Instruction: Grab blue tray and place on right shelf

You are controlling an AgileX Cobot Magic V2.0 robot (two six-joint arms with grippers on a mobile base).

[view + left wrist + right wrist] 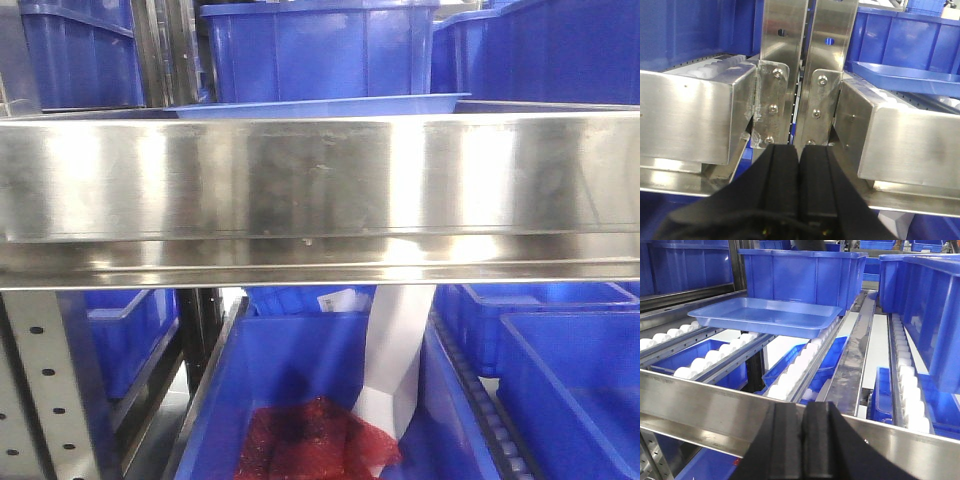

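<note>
Placement stage, judged complete or nearly so: the blue tray (765,316) rests on the white roller tracks (800,371) of the right shelf (715,410), ahead of and above the right gripper (804,445), well back from the shelf's steel front lip and well apart from the black pads. That gripper's two pads are pressed together with nothing between them; the left gripper (799,187) is likewise closed and empty, pointing at the perforated uprights (807,55) where two shelf sections meet, the tray lying ahead of it and to its right. Neither claw touches the tray. The next move, as a judgement, calls only for confirming the tray sits square on the rollers and drawing the arms back without catching the lip. The tray is wide, shallow, glossy light-blue plastic with rounded corners and a rolled rim, and appears empty; it stands directly in front of a deep dark-blue bin (800,277), possibly touching it. In the front view only its rim (320,106) shows above the shelf's broad front lip (320,190).
</note>
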